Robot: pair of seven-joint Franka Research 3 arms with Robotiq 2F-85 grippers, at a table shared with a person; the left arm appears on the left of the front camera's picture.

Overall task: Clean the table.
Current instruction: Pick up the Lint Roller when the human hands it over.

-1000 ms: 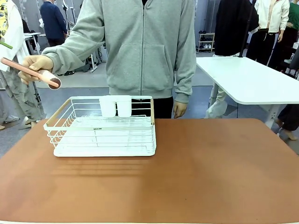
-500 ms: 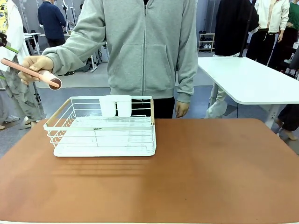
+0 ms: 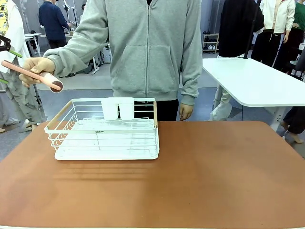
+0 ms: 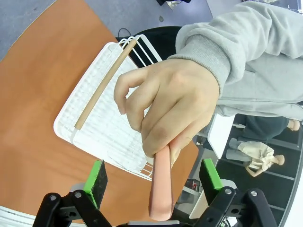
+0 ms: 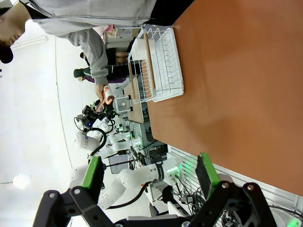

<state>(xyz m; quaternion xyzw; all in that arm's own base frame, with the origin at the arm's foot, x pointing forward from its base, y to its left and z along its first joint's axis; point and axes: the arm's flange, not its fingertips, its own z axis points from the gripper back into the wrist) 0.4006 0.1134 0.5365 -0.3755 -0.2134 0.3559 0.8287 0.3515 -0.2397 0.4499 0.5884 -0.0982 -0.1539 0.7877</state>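
Observation:
The table (image 3: 200, 176) has a smooth reddish-brown top. Across it stands a person in a grey hoodie, whose hand (image 3: 35, 64) holds out a pink long-handled tool (image 3: 50, 82) with a round dark-ended head, high above the table's left side. My left gripper (image 3: 7, 67) is at the picture's left edge, open, its green pads on either side of the handle's free end. In the left wrist view the pink handle (image 4: 161, 184) runs between the open fingers of the left gripper (image 4: 154, 176), apart from both pads, with the person's hand (image 4: 170, 104) gripping it farther up. My right gripper (image 5: 149, 172) is open and holds nothing.
A white wire dish rack (image 3: 107, 131) with two white cups (image 3: 119, 108) at its back stands on the table's far left part. A white-topped table (image 3: 252, 81) stands behind on the right. Other people stand farther back.
My left gripper has come into the front view at the left edge, around the handle's end. The person's hand and tool have barely moved.

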